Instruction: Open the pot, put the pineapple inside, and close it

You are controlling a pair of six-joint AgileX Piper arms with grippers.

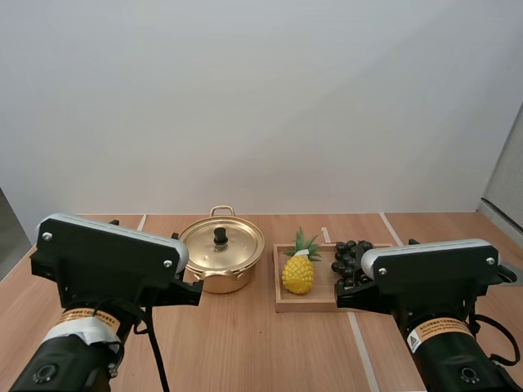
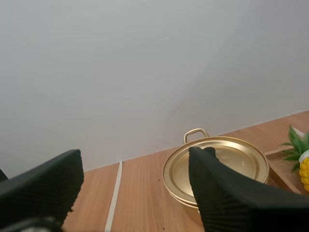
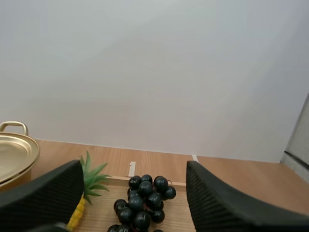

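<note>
A plain pale wall [image 1: 261, 98] fills the upper half of the high view, evenly lit. Below lies a wooden table [image 1: 237, 343] crossed by thin white lines [image 1: 359, 347]; a grey panel [image 1: 507, 163] stands at the right edge.

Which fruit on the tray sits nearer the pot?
The pineapple: yellow, green-topped, at the tray's pot-side end. The dark grapes lie beyond it, away from the pot.

Wooden table [image 1: 245, 347] bears a pot [image 1: 221, 260] beside a tray [image 1: 306, 306]
</note>
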